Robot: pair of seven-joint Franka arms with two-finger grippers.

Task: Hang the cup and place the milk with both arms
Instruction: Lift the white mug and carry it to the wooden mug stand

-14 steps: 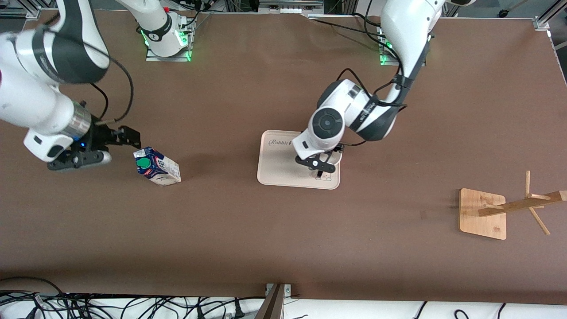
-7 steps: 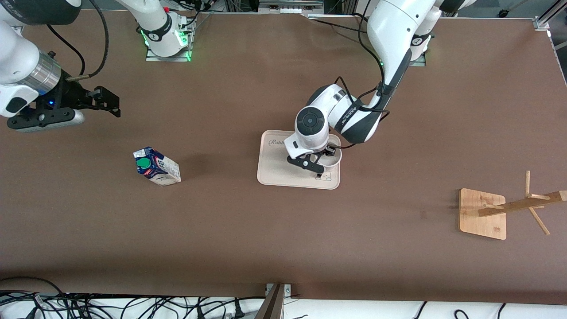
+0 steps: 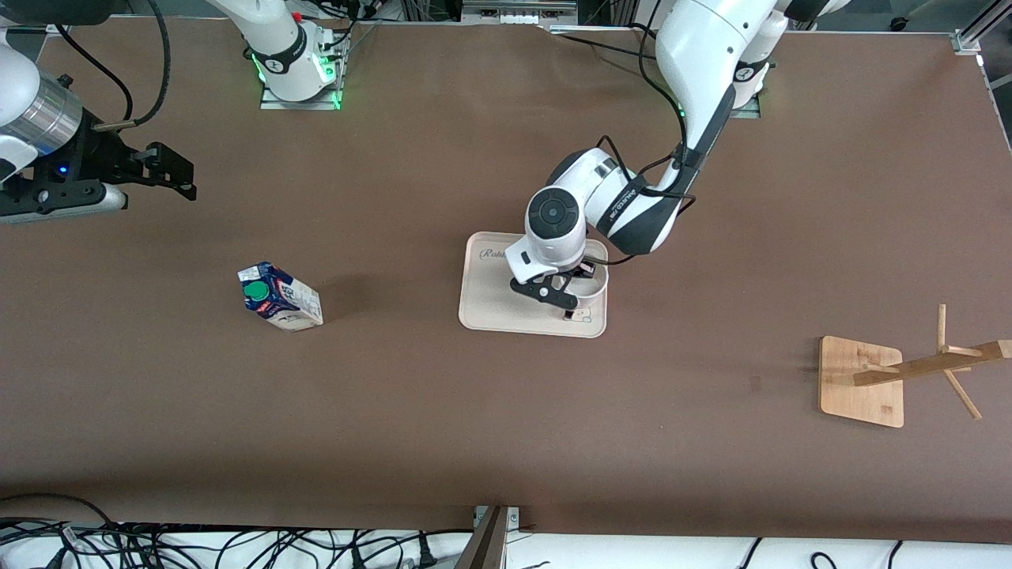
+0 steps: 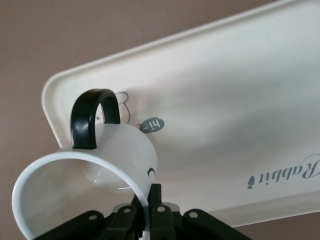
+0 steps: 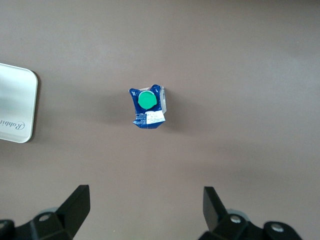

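The right pincer [image 3: 170, 170] has risen, spread wide; the left pincer [image 3: 575, 294] clamps the cup [image 3: 591, 284] rim.

the right wrist view looks straight down on the brown table [image 5: 240, 65]. the milk carton [image 5: 148, 106] stands upright on it, dark blue and white, its round green screw cap [image 5: 146, 100] facing the camera. a corner of a cream tray [image 5: 15, 100] with grey script lettering shows at the picture's edge, well apart from the carton. the right gripper [image 5: 145, 210] hangs high over the table, its two black fingers [image 5: 75, 207] spread wide, holding nothing.
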